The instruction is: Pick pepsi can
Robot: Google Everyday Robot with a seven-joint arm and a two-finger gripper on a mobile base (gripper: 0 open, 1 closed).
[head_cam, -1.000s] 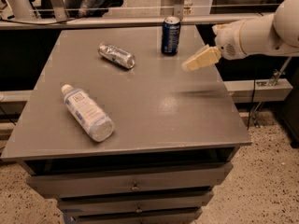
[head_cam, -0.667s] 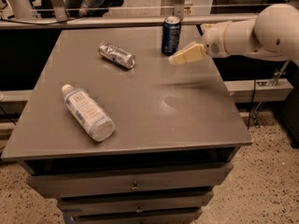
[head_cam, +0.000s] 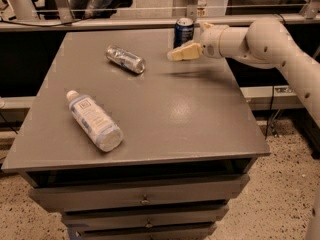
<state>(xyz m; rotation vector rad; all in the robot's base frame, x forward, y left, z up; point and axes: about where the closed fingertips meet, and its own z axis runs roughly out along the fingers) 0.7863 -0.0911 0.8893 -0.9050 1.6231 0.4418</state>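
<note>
Where the pepsi can [head_cam: 183,31] stands upright, tool [head_cam: 176,54] just before it, whether open or closed unclear, can's writing unreadable.

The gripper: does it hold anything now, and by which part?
Nothing is held. The gripper is close to the upright pepsi can, not around it.

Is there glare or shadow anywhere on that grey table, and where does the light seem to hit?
Camera view: a pale sheen lies on the tabletop right of centre; a thin dark shadow streaks the surface below the end effector, which hovers just in front of the upright pepsi can near the far edge; the crinkled silver can glints.
</note>
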